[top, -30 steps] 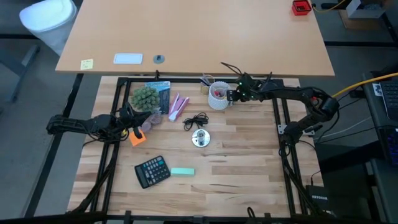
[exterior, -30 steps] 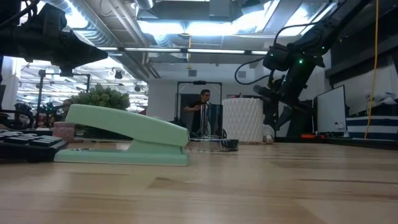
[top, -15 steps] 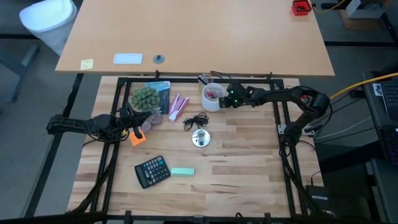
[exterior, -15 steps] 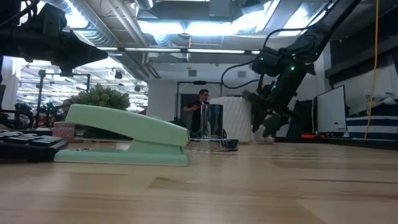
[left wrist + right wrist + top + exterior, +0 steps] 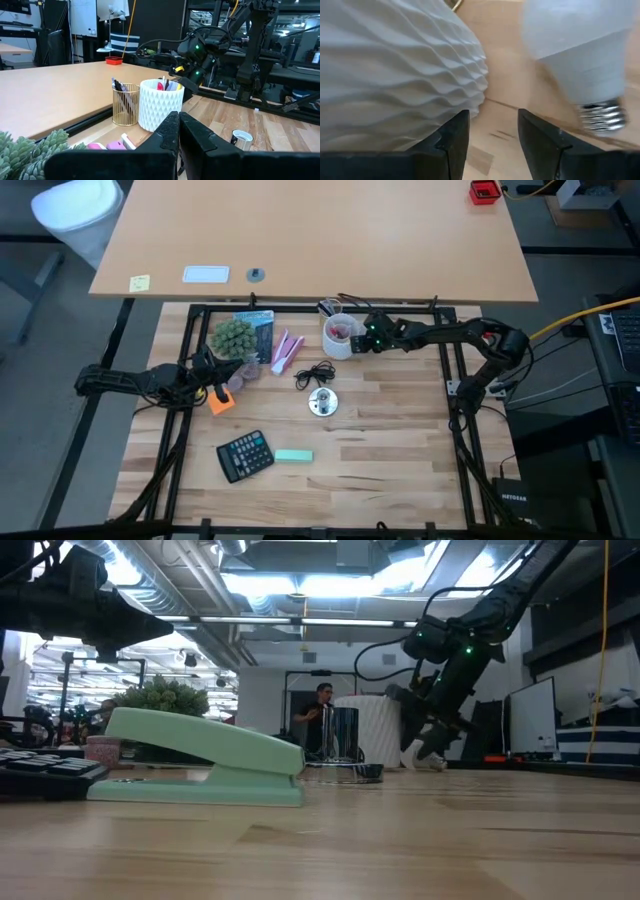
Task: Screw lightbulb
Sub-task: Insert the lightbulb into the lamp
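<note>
The right gripper (image 5: 490,135) has its two dark fingers (image 5: 452,142) spread with nothing between them; through the gap shows only bare wood. Just beyond the fingertips, on one side, stands the white faceted pen cup (image 5: 395,70), and on the other lies the pale whitish rounded lightbulb (image 5: 580,55), on its side on the desk with its ribbed metal screw cap (image 5: 600,117) turned toward the camera. The bulb sits beside the gap, not inside it, so the fingers are not yet lined up on it.

From above, the right gripper (image 5: 365,340) reaches in at the far edge of the wooden desk (image 5: 400,440), right against the cup (image 5: 340,335); the bulb itself cannot be picked out there. Nearer the middle of the desk, well apart from the gripper, stands the round shiny silver disc base (image 5: 322,402) with its coiled black cord (image 5: 316,374).

The left gripper (image 5: 177,132) waits at the left side of the desk near the small green plant (image 5: 232,336), its fingers pressed together and holding nothing.

The step in hand looks like the approach to pick the bulb up. The next move calls for shifting the spread fingers sideways, away from the cup, until they straddle the glass body, then closing gently, since a round bulb may roll off.
</note>
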Controlling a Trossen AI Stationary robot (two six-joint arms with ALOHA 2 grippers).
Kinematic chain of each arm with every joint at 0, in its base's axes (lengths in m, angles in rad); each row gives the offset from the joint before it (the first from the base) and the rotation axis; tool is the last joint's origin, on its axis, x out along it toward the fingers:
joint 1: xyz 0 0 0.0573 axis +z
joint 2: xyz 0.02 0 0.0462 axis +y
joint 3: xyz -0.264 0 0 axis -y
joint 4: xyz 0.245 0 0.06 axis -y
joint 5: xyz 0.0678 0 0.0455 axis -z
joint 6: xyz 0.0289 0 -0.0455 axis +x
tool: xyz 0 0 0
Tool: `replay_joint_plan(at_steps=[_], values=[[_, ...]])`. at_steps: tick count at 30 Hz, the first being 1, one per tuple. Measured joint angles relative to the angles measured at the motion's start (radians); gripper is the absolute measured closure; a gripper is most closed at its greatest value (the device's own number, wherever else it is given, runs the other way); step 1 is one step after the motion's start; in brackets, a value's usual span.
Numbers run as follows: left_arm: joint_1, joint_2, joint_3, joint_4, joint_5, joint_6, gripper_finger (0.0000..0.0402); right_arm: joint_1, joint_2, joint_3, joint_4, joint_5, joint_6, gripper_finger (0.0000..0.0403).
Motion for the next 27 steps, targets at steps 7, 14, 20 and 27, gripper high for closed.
replay_joint_plan(at_steps=[7,14,20,27], values=[[0.0,0.0,0.0,0.0,0.0,-0.003,0.0398,0.0,0.0,0.051,-0.003,-0.063,-0.105,0.0235],[0.0,0.0,0.0,0.0,0.0,-0.005,0.0398,0.0,0.0,0.124,0.0,-0.047,-0.14,0.0235],[0.0,0.0,0.0,0.0,0.0,-0.007,0.0398,0.0,0.0,0.139,-0.001,-0.054,-0.138,0.0235],[0.0,0.0,0.0,0.0,0.0,-0.007,0.0398,0.0,0.0,0.139,-0.02,-0.055,-0.138,0.0235]])
